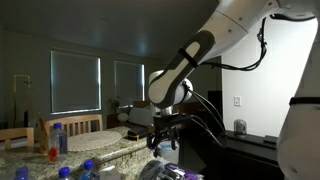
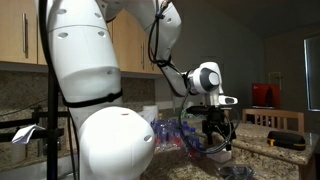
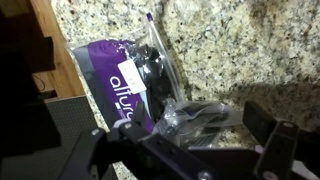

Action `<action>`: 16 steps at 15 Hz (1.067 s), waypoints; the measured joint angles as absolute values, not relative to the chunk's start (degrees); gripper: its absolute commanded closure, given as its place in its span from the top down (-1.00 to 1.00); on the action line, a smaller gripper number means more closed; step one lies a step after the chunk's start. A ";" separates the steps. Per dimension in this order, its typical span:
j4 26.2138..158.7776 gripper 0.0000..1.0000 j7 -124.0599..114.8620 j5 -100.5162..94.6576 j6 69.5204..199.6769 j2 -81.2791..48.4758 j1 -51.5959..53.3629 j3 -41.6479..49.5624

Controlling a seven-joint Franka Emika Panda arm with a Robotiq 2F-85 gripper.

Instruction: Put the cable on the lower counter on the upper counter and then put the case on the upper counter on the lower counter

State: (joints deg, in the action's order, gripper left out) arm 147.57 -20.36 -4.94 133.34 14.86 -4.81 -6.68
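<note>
While the gripper point(image 3: 170, 140) hovered, jaws wide apart, the cable point(image 3: 197, 118) lay low-centre in the wrist view on the lower counter point(image 3: 250, 50) — likely step one; next called for descending to pinch it.

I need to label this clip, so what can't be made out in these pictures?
Case: visible on the counter, but fine detail unclear; exterior views are dim.
Cable: wrist view, dark bundle beside the purple bag, too blurred to identify.
Counter: exterior view, left part hidden by the robot's white body.
Gripper: exterior view, dark against the dim room.
</note>
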 measured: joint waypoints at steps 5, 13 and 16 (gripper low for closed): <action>147.45 1.00 -20.36 -4.94 133.38 14.98 -3.69 -6.53; 146.65 1.00 -27.04 -4.97 136.38 8.92 -5.60 -2.73; 144.40 1.00 -30.31 -4.84 139.09 3.03 -6.41 -0.39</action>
